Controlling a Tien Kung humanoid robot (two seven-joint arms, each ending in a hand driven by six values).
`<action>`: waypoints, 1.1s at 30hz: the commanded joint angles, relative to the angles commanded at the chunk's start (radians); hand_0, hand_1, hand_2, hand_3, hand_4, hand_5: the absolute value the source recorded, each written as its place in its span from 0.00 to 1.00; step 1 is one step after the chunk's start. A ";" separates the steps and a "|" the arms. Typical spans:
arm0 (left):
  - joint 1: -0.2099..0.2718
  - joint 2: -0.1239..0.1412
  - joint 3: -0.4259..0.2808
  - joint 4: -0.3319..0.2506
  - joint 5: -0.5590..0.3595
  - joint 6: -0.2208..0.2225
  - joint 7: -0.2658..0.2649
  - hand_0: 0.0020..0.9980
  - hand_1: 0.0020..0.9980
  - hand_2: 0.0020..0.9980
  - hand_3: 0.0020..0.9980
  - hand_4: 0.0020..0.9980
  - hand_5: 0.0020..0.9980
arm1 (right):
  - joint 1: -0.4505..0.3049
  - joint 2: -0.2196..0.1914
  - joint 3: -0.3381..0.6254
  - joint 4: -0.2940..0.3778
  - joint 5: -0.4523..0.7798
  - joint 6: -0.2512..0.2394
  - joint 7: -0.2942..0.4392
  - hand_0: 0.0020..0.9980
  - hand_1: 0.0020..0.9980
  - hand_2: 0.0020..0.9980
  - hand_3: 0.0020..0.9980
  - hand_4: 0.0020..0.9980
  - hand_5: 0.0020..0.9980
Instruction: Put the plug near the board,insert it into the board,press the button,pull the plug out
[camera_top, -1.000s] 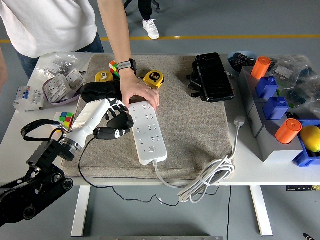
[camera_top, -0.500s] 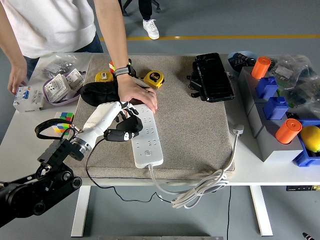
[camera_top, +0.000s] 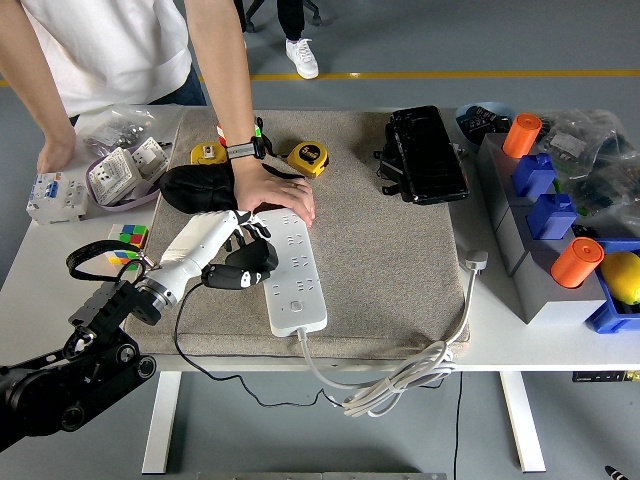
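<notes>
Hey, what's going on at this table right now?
The robot's left hand grips a black plug at the left edge of the white power strip on the grey mat. A person's hand presses on the strip's far end, steadying it. The plug does not look inserted yet.

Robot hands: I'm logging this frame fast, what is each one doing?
Left hand: shut on the black plug, at the power strip.
Right hand: not in view.
</notes>
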 joint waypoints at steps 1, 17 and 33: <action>0.000 0.001 0.000 0.001 -0.001 -0.001 0.000 0.28 0.39 0.47 0.54 0.84 0.00 | 0.000 0.000 0.000 0.000 0.000 0.000 0.000 0.63 0.68 0.69 0.58 0.85 0.51; -0.002 0.001 0.001 0.012 0.010 -0.006 0.004 0.30 0.47 0.52 0.56 0.84 0.00 | -0.001 -0.001 -0.002 0.001 0.000 0.000 0.000 0.63 0.68 0.69 0.58 0.86 0.51; 0.004 0.006 -0.016 -0.001 0.006 -0.059 0.026 0.39 0.59 0.60 0.61 1.00 0.13 | -0.001 0.000 0.001 0.004 -0.002 0.000 0.001 0.63 0.69 0.69 0.58 0.86 0.51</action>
